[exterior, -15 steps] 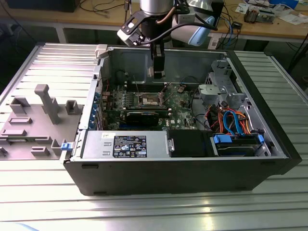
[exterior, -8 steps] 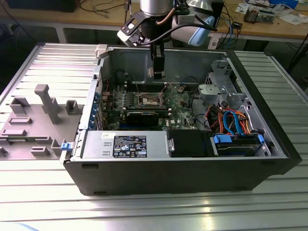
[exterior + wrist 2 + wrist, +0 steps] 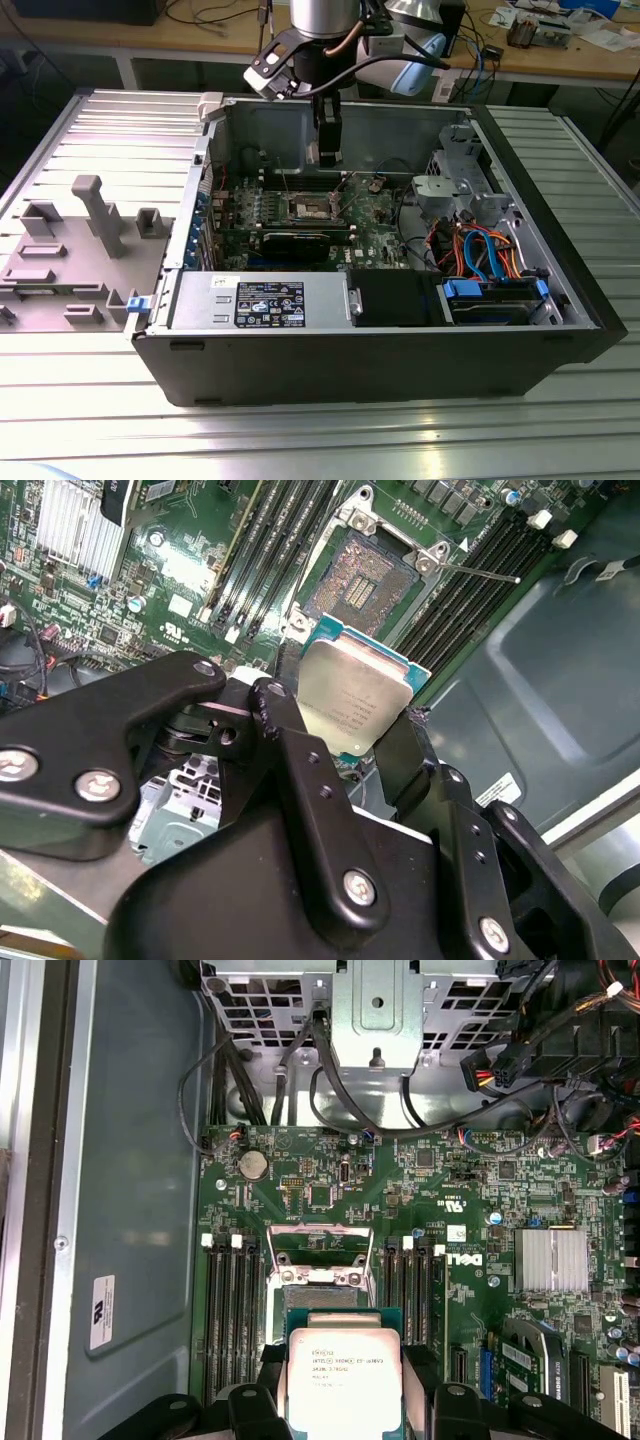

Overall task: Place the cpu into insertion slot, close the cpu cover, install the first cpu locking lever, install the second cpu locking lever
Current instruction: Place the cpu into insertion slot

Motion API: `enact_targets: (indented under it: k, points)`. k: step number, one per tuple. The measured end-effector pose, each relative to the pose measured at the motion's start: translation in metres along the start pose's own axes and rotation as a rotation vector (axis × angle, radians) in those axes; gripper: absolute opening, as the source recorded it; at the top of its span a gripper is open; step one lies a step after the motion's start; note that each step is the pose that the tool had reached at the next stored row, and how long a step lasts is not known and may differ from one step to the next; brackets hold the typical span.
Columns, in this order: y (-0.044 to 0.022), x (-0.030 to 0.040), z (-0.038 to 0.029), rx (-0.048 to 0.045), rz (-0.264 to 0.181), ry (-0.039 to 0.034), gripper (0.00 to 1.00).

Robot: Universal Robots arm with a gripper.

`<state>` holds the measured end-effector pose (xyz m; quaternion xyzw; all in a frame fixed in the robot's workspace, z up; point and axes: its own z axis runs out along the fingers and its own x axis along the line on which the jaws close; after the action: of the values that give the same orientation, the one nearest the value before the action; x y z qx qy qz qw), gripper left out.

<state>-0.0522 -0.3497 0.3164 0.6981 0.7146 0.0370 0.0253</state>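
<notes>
The hand [image 3: 345, 720] is clenched on the cpu [image 3: 355, 695], its black fingers [image 3: 275, 705] pinching two opposite edges with the silver top facing the wrist. In the exterior view the hand [image 3: 325, 145] hangs inside the open computer case [image 3: 400, 350], which sits on the ribbed bench [image 3: 300, 440], over the far part of the motherboard [image 3: 375, 215]. The chip is in the air near the insertion slot [image 3: 362, 575], not touching it. The cpu cover [image 3: 322, 1229] stands open, and a thin locking lever [image 3: 480, 575] is swung clear.

To my eye the placing step is under way. Done well, it means squaring the chip's edges to the slot's silver rim, keeping it level, and lowering it straight. Any sideways slide or tilted corner could bend the pin field, so the grip should loosen only once the chip lies flat.
</notes>
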Motion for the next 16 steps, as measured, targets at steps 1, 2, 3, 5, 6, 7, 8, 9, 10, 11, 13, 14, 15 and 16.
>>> enact_targets:
  k: [1,2,3,5,6,7,8,9,10,11,13,14,15,16]
  points:
    - [0.0000,0.0000,0.0001,0.0000,0.000,0.0001,0.54]
    - [0.0000,0.0000,0.0002,0.0000,0.000,0.0000,0.54]
    - [0.0000,0.0000,0.0003,0.0000,0.000,0.0000,0.54]
    - [0.0000,0.0000,0.0004,0.0001,0.000,0.0000,0.54]
    - [0.0000,0.0000,0.0004,0.0000,0.000,0.0000,0.54]
    - [0.0000,0.0000,0.0004,0.0000,0.000,0.0000,0.54]
    - [0.0000,0.0000,0.0004,0.0000,0.000,0.0000,0.54]
    - [0.0000,0.0000,0.0005,0.0000,0.000,0.0000,0.54]
    - [0.0000,0.0000,0.0005,0.0000,0.000,0.0000,0.54]
    - [0.0000,0.0000,0.0006,0.0000,0.000,0.0001,0.54]
    - [0.0000,0.0000,0.0009,-0.0001,0.000,-0.0005,0.54]
    - [-0.0001,0.0001,0.0013,-0.0003,0.000,-0.0015,0.54]
    - [-0.0004,0.0003,0.0028,-0.0003,0.000,-0.0021,0.54]
    - [-0.0006,0.0005,0.0043,-0.0004,0.000,-0.0021,0.54]
